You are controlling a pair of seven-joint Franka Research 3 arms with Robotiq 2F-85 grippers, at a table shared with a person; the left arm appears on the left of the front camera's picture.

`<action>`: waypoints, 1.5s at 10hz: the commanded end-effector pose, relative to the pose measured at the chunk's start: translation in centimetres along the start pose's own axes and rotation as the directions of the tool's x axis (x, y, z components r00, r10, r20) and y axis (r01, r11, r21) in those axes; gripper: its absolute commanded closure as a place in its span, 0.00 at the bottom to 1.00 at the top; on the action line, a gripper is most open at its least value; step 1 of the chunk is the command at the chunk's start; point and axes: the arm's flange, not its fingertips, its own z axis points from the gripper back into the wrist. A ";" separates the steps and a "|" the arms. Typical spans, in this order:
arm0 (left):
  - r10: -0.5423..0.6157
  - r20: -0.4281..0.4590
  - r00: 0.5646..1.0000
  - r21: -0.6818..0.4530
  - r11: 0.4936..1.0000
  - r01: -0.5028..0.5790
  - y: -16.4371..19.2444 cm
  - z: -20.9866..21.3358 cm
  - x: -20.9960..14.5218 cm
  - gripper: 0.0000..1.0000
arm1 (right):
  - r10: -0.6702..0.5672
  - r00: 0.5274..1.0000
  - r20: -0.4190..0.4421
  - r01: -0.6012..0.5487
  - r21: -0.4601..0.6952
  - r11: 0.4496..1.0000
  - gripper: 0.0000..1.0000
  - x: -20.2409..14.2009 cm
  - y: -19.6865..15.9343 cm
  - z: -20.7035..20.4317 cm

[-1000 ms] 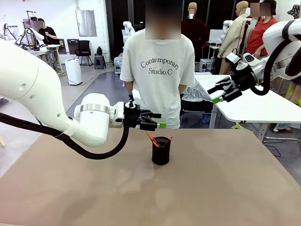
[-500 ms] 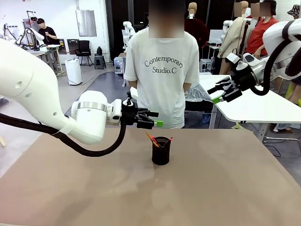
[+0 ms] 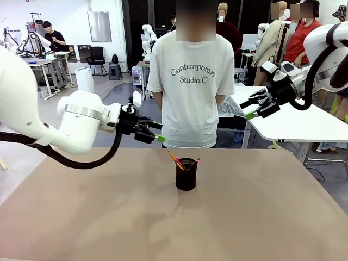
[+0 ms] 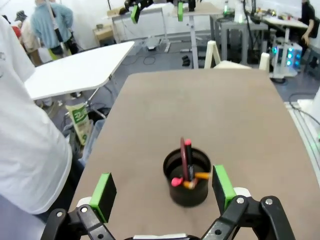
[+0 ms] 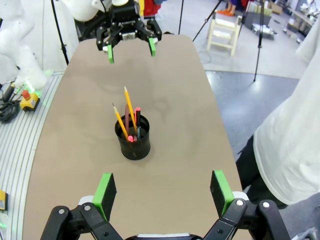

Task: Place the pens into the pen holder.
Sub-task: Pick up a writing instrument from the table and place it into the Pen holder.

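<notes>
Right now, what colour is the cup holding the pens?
Black; the cup shows best in the right wrist view.

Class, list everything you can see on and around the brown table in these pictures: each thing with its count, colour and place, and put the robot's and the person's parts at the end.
pen holder: one, black mesh cup, upright near the middle of the table.
pens: several thin sticks, orange-yellow, dark and pinkish-red, standing inside the pen holder, leaning on its rim.
table: one, brown top, in front of the robot.
white tables: white tops, beyond the far edge on the right side.
left gripper: one, black with green pads, open, raised left of the pen holder.
right gripper: one, black with green pads, open, raised at far right.
person: one, white T-shirt, standing at the far edge.
</notes>
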 end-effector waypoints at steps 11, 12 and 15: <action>0.058 -0.344 0.937 0.043 0.998 -0.045 4.2 11.1 3.1 0.00 | 0.003 1.000 -0.001 -0.003 -0.001 1.000 0.00 0.1 0.1 0.0; 0.050 -0.323 0.945 0.057 0.998 -0.033 4.2 11.4 3.4 0.00 | 0.003 1.000 -0.001 -0.003 -0.001 1.000 0.00 0.1 0.1 0.0; 0.059 -0.265 0.962 0.035 0.998 -0.052 4.3 11.4 3.0 0.00 | 0.003 1.000 -0.001 -0.003 -0.001 1.000 0.00 0.1 0.1 0.0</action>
